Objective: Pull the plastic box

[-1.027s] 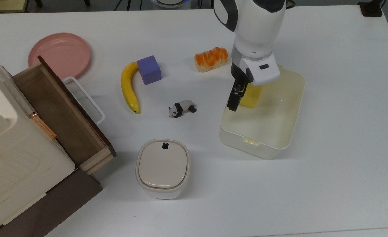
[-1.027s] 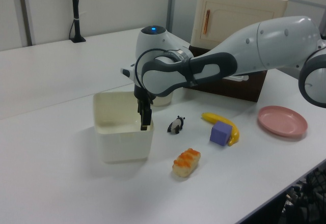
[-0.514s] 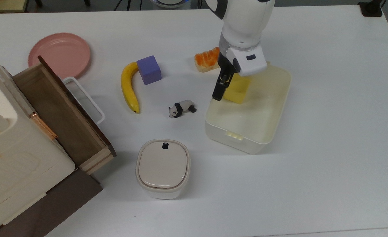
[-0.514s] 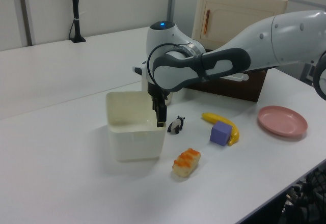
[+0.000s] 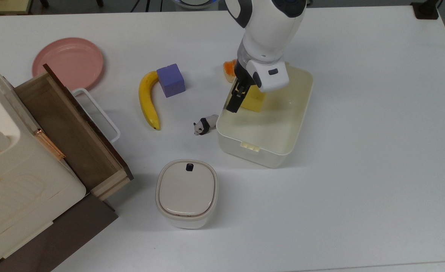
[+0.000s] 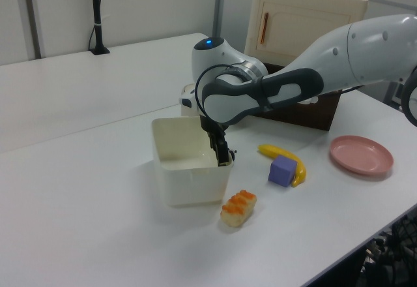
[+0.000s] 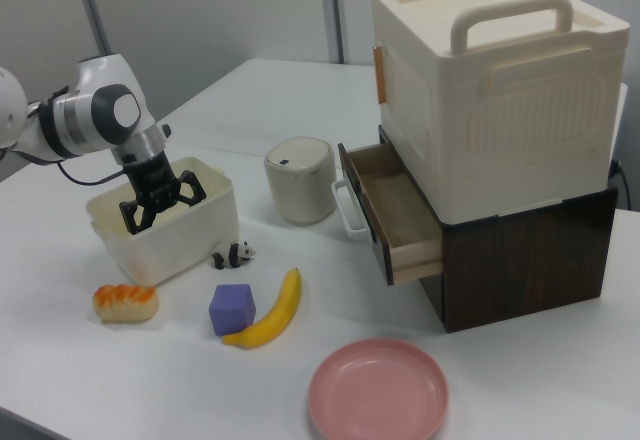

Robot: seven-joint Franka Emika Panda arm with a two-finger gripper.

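Dragging looks like the step in hand. The gripper (image 5: pixel 240 100) hangs over the box (image 5: pixel 250 153) at its ten-o'clock wall in the top view. In the right view its fingers (image 7: pixel 131 216) are spread apart, clamped on nothing, and both sit inside the box along that wall. From here I cannot tell whether the fingers actually touch it.

With a hook like that, I judge the pull runs toward nine or ten o'clock in the top view. A good pull would be low and slow. The fingers should press well down the wall, so the tub slides flat and does not tip over its far edge. The bread (image 5: pixel 227 71) lies just off the box's eleven-o'clock corner. The panda (image 5: pixel 203 125) sits hard against its nine-o'clock corner. Either one may be shoved along or jam under the rim, so a line between them would be safest. The lidded pot (image 5: pixel 186 190) at seven o'clock stands well apart and should be no trouble.

The box is on the table (image 5: pixel 377 170), just to the two-o'clock side of centre in the top view. It is a cream, slightly see-through tub with rounded corners and no lid. A small ridged tab sits on its six-o'clock wall. A yellow block (image 5: pixel 255 102) rests inside, near the gripper.
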